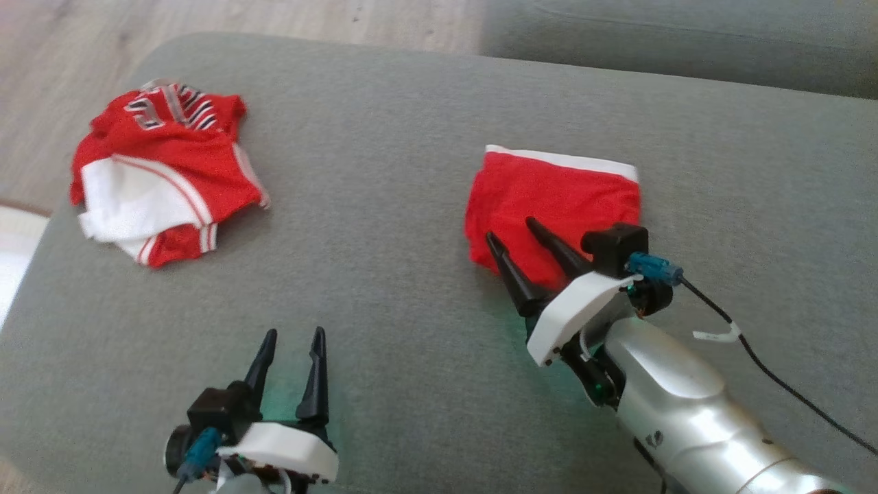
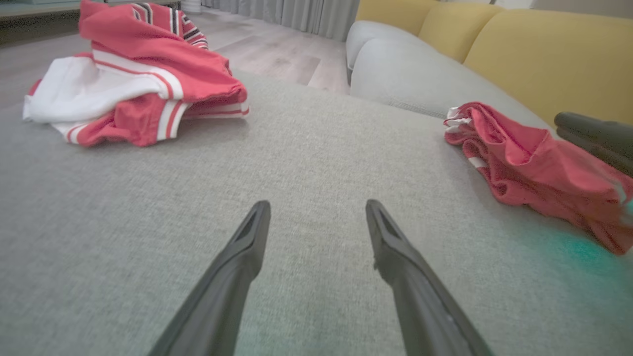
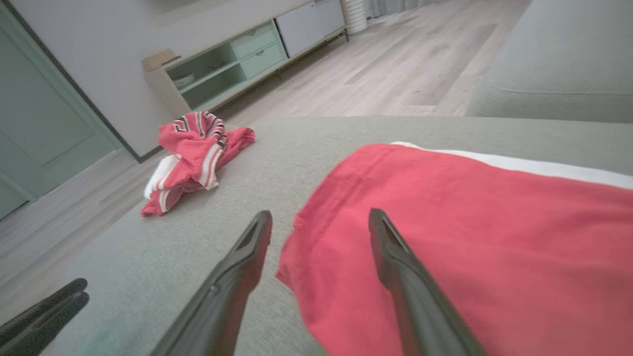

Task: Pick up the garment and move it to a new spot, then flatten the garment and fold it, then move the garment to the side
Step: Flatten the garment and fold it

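A folded red garment with a white band (image 1: 555, 189) lies on the grey cushion, right of centre; it also shows as the red garment (image 2: 534, 168) and the red garment (image 3: 470, 232). My right gripper (image 1: 511, 230) stands open just above the garment's near left corner, one finger over the cloth and one beside its edge, holding nothing; the right wrist view shows that gripper (image 3: 319, 217) the same way. Near the front edge my left gripper (image 1: 295, 335) is open over bare cushion, well apart from the garment, as the left gripper (image 2: 316, 205) also shows.
A crumpled red and white jersey (image 1: 161, 171) lies at the cushion's far left corner. The grey cushion (image 1: 384, 206) ends at wooden floor on the left. A yellow sofa back (image 2: 544, 54) rises behind. A low cabinet (image 3: 237, 59) stands by the wall.
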{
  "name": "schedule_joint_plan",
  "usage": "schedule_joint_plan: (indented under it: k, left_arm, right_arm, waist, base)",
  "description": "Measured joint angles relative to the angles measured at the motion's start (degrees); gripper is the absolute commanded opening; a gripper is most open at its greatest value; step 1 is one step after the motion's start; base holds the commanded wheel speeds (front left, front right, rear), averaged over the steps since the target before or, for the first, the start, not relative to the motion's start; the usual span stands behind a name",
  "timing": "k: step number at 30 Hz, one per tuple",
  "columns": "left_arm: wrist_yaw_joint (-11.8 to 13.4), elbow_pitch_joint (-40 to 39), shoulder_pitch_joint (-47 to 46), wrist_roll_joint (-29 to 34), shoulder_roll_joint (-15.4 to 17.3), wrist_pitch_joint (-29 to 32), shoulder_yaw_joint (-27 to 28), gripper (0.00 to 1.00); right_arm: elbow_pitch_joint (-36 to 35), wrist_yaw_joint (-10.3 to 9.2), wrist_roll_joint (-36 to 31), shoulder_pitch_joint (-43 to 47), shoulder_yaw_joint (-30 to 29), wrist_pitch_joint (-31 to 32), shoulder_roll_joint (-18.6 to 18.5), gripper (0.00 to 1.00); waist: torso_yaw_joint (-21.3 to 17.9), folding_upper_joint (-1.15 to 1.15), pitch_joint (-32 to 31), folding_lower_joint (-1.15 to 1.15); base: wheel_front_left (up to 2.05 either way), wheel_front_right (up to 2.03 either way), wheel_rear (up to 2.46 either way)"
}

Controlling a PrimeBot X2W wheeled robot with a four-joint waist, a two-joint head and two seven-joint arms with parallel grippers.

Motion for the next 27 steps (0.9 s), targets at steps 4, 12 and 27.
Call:
schedule_joint_plan:
  k: [4, 12, 27]
  left_arm:
    - [0.1, -0.3, 0.0, 2.1, 0.0, 0.0, 1.8, 1.00]
    - [0.5, -1.6, -0.1, 5.4, -0.1, 0.0, 6.2, 1.00]
    - [-0.1, -4.3, 7.0, 10.5, 0.0, 0.0, 8.1, 1.00]
  right_arm:
    - [-0.9, 0.00, -3.3, 0.2, -3.0, -0.4, -0.3, 1.00]
    - [-4.9, 0.00, -15.0, 6.6, -21.7, -0.6, -3.7, 1.00]
    - [-5.9, 0.00, -24.1, 22.8, -35.0, -0.6, 0.1, 1.00]
  waist:
    - [-2.8, 0.00, -0.4, 0.00]
    - [-8.6, 0.00, -1.5, 0.00]
    - [-11.9, 0.00, -6.7, -0.01]
  base:
    - [0.00, 0.00, 0.00]
    - [0.00, 0.00, 0.00]
    - [0.00, 0.00, 0.00]
